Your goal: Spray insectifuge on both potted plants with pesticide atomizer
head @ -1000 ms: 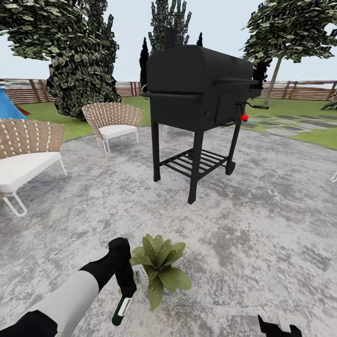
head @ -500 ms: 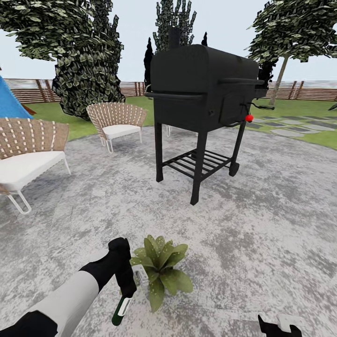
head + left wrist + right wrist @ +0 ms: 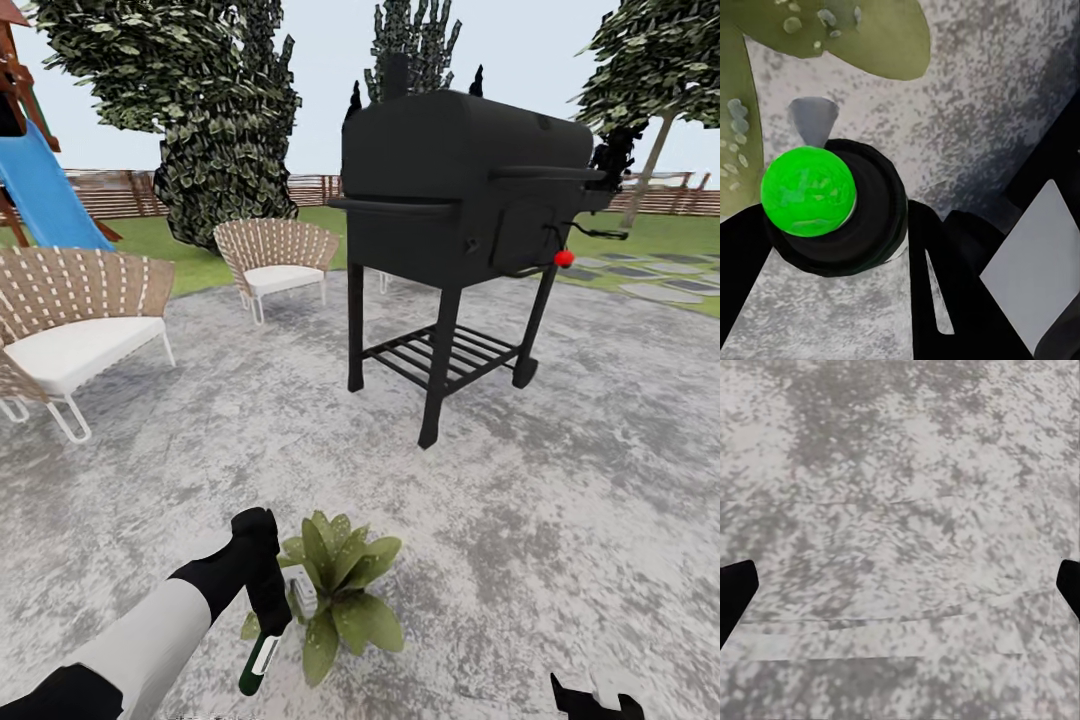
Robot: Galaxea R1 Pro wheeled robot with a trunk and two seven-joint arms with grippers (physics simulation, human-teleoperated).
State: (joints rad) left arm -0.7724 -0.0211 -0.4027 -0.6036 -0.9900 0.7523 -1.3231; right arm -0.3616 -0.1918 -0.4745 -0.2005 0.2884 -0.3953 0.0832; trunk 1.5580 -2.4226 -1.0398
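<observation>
pesticide atomizer point(image 3: 258, 661): slim dark-green bottle with white patch, clamped in the left gripper point(image 3: 272, 622), hanging bottom-down at near left, just beside the potted plant point(image 3: 338, 587); likely light, rigid and smooth, so it may slip or swing; best held around the upper body near the spray head, as it is now; the left wrist view looks down on its dark body topped by a bright green blob point(image 3: 808, 191), a spotted leaf point(image 3: 847, 34) beyond; right gripper point(image 3: 900, 585): fingertips wide apart over bare stone patio point(image 3: 560, 480) at near right; beyond: black grill point(image 3: 470, 215) at centre far, wicker chairs point(image 3: 75, 320) far left, blue slide point(image 3: 45, 200), trees, wooden fence point(image 3: 120, 190); nothing stands between nozzle and leaves
</observation>
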